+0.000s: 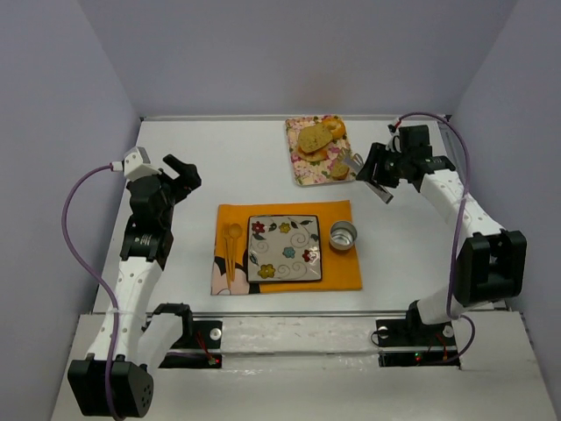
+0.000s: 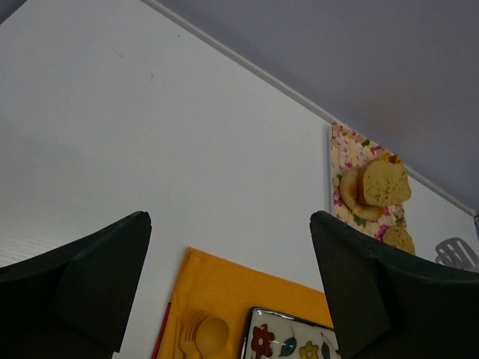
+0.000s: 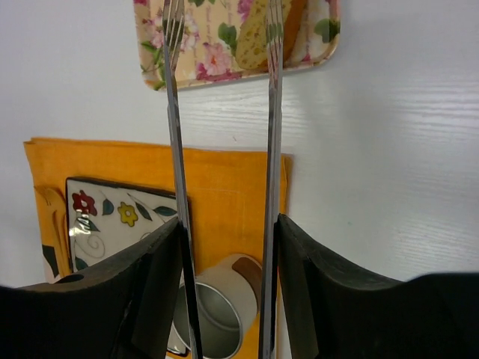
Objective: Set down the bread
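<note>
The bread lies on a floral tray [image 1: 298, 171] at the back of the table: a larger slice [image 1: 310, 139] and a small oval slice [image 1: 339, 172], the larger one resting on golden pastry. The left wrist view shows the larger slice [image 2: 385, 183] and the small one [image 2: 399, 239]. My right gripper [image 1: 379, 171] holds metal tongs [image 1: 354, 161], whose tips hover at the tray's right edge by the small slice. In the right wrist view the tongs' arms [image 3: 273, 112] stand apart, reaching over the tray [image 3: 209, 56]. My left gripper [image 1: 180, 171] is open and empty, far left.
A square flowered plate [image 1: 283, 263] sits on an orange mat [image 1: 289, 209] at mid-table. A metal cup [image 1: 343, 235] stands right of the plate. A wooden fork and spoon [image 1: 231, 247] lie left of it. Grey walls close in the back and both sides.
</note>
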